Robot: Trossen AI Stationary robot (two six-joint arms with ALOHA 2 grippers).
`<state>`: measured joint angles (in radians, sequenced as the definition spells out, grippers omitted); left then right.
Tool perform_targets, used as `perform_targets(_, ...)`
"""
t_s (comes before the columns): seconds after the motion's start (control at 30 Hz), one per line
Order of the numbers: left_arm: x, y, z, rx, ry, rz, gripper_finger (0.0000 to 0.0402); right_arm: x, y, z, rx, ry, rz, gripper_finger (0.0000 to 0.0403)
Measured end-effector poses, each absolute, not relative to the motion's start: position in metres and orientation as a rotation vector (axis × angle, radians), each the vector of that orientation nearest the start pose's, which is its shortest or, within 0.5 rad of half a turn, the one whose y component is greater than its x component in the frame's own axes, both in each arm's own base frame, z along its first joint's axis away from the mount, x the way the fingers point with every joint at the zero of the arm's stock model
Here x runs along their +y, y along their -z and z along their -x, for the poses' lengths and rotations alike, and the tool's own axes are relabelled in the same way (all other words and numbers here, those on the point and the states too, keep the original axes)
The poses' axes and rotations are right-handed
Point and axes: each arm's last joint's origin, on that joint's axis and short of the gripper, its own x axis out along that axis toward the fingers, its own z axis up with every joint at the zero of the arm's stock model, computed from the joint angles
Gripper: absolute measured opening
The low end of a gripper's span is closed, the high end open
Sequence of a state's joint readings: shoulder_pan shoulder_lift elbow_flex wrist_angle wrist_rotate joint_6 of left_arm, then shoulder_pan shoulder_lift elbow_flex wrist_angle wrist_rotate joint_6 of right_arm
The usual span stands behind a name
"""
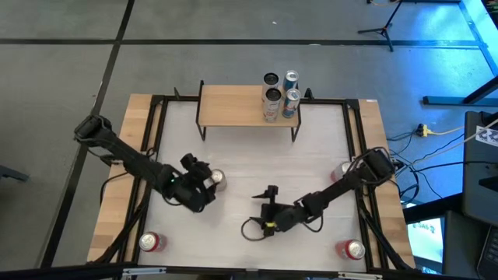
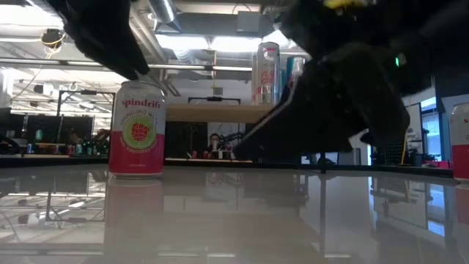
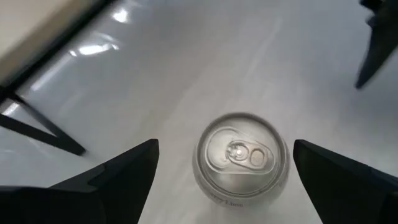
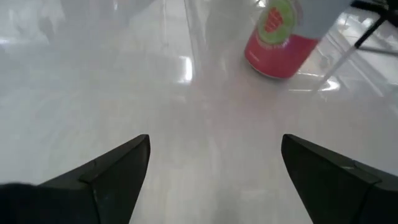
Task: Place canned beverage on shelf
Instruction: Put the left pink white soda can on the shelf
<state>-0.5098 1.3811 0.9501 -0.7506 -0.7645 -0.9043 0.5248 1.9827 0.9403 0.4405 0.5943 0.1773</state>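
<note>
A silver-topped canned beverage with a pink and red label stands upright on the white tabletop, left of centre. My left gripper hovers open just above it, one finger on each side, touching nothing. My right gripper is open and low over the table's near middle, and it faces that same can from some way off. The shelf, a light-wood board on thin black legs, stands at the far middle. Several cans stand on its right end.
Three more cans stand on the table: near left corner, near right corner and at the right edge. The shelf's left part is bare wood. A black frame runs round the tabletop.
</note>
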Motion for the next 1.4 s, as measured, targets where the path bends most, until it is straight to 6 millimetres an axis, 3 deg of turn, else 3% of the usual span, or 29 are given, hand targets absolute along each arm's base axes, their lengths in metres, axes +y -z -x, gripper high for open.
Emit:
perform_targets(0.23,-0.088,-0.231,-0.240,0.867,-0.522,0.181,0.0362,0.158,-0.104,-0.331,0.456,0.046,0.035,0.0363)
perform_targets(0.47,-0.073,-0.230,-0.248,0.924,-0.480,0.207,0.0362,0.155,-0.104,-0.333,0.465,0.014,0.020,0.0363)
perform_targets(0.83,-0.073,-0.208,-0.264,1.012,-0.410,0.151,0.0359,0.155,-0.103,-0.333,0.471,0.013,0.027,0.0363)
perform_targets(1.17,-0.075,-0.205,-0.266,1.043,-0.328,0.065,0.0273,0.156,-0.103,-0.333,0.472,0.012,0.028,0.0363)
perform_targets(1.4,-0.077,-0.216,-0.269,1.065,-0.237,-0.065,0.0270,0.155,-0.101,-0.331,0.501,0.015,0.043,0.0363)
